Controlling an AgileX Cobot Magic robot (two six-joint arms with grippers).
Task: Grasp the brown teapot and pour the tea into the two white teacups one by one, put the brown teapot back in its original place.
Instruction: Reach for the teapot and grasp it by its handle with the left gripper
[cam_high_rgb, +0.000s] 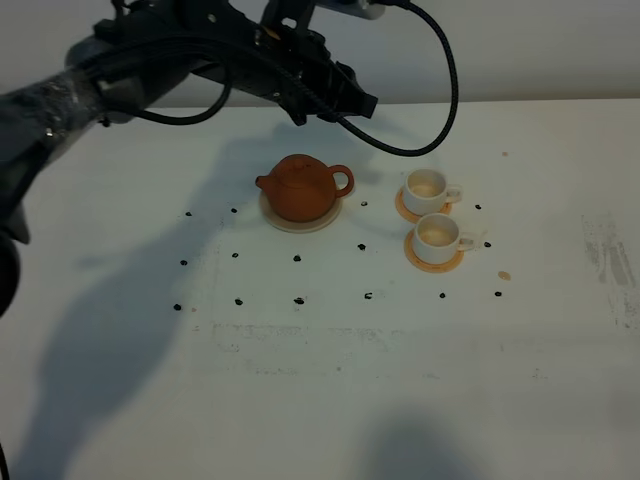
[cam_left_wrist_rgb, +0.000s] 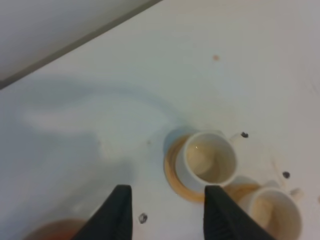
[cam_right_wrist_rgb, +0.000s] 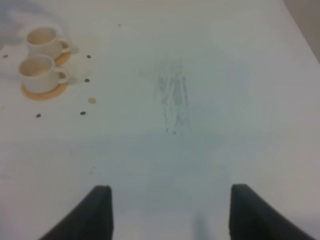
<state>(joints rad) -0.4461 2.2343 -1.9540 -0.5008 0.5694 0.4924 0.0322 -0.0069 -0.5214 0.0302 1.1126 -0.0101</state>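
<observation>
The brown teapot (cam_high_rgb: 300, 187) sits upright on its round beige saucer (cam_high_rgb: 300, 223) in the middle of the white table, handle pointing right. To its right stand the two white teacups (cam_high_rgb: 428, 187) (cam_high_rgb: 437, 234), each on an orange-tan coaster (cam_high_rgb: 436, 262), with pale liquid inside. My left gripper (cam_high_rgb: 360, 102) hangs above and behind the teapot, open, holding nothing. In the left wrist view the gripper (cam_left_wrist_rgb: 168, 212) looks down on the cups (cam_left_wrist_rgb: 207, 160) (cam_left_wrist_rgb: 275, 215). My right gripper (cam_right_wrist_rgb: 172, 212) is wide open over bare table, with the cups (cam_right_wrist_rgb: 42, 37) (cam_right_wrist_rgb: 37, 70) far off.
Small black dots (cam_high_rgb: 297, 300) mark a grid on the tabletop around the teapot and cups. A tan speck (cam_high_rgb: 504, 275) lies right of the nearer cup. A scuffed grey patch (cam_high_rgb: 612, 260) marks the table's right side. The table's far edge (cam_high_rgb: 520, 101) meets a pale wall.
</observation>
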